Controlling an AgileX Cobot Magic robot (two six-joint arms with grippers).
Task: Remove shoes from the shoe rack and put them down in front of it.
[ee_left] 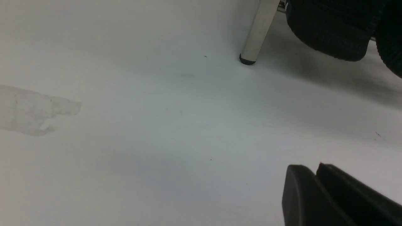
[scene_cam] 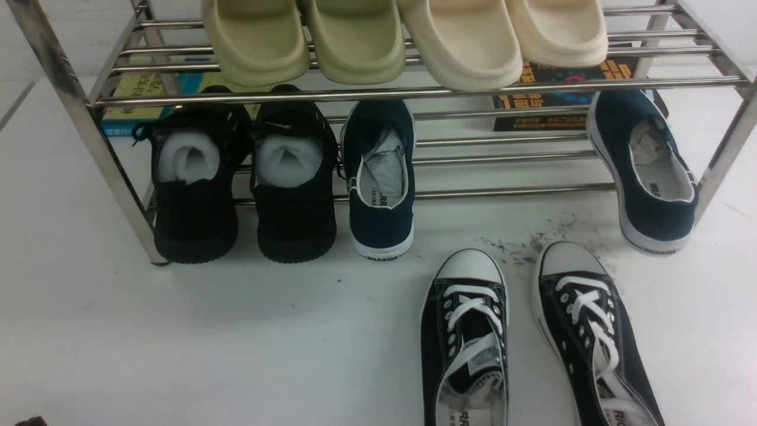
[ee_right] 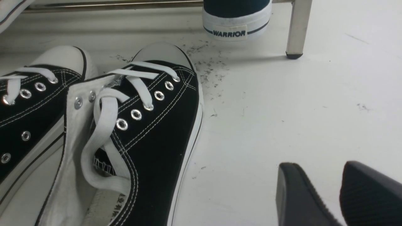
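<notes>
- You have the shoe rack (scene_cam: 414,92) spanning twelve o'clock of the front view.
- Your black canvas sneakers (scene_cam: 467,337) sit side by side on the white floor (scene_cam: 236,331) at five o'clock, toes toward the rack.
- Your right gripper (ee_right: 340,194) is parted, holding nothing.
- Your left gripper (ee_left: 317,188) looks nearly closed, empty.
</notes>
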